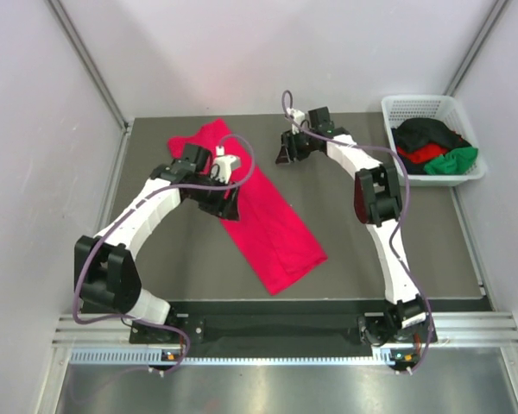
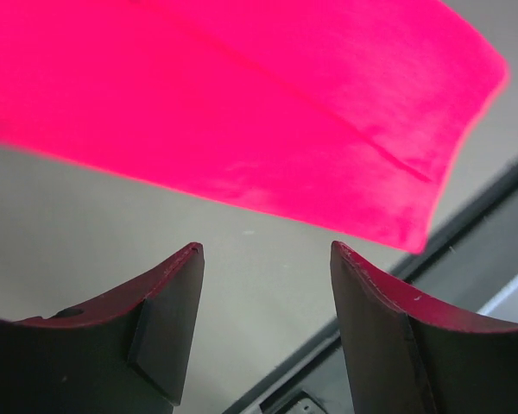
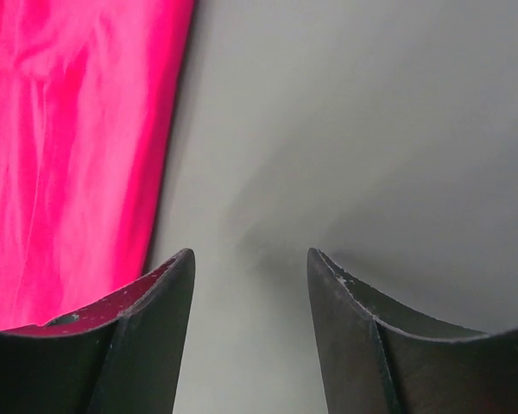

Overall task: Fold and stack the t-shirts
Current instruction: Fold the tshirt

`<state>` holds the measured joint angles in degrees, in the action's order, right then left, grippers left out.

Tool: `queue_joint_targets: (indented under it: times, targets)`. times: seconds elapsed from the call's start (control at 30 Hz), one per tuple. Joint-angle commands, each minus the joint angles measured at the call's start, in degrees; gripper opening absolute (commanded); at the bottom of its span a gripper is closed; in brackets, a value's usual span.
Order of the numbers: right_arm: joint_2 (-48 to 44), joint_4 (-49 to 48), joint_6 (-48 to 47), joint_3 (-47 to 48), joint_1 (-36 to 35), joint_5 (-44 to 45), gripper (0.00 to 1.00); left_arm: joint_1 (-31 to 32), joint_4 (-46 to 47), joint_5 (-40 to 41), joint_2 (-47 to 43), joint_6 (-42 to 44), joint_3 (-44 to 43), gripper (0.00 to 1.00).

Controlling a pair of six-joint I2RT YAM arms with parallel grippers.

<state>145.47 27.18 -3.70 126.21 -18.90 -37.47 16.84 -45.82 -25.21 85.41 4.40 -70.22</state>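
While flat, pink t-shirt (image 1: 272,228) diagonal, far-left–near-right

Light falls evenly and diffusely from above; the pale walls (image 1: 34,129) are bright without glare. Shadows on the worktop (image 1: 345,259) are soft, one faint ahead of the right tool (image 3: 250,254). The crimson shirt (image 2: 242,112) looks oversaturated and slightly blurred in both wrist views.
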Motion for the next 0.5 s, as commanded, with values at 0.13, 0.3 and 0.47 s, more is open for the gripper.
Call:
queue_joint_targets:
  times: [0.13,0.3,0.47]
  targets:
    - [6.0,-12.9,11.7,6.7,-4.4,-4.9,0.57,2.4,0.0,-2.0,1.4,-1.6,1.8,0.65]
    - [7.5,-16.4,16.2,6.4,-5.4,-7.3,0.59,-0.5,1.0,2.1,0.3,-2.9,0.6,0.65]
    - [10.5,-17.9,20.3,8.8,-6.0,-8.9,0.61,-6.6,0.4,1.5,-0.1,-3.5,0.6,0.65]
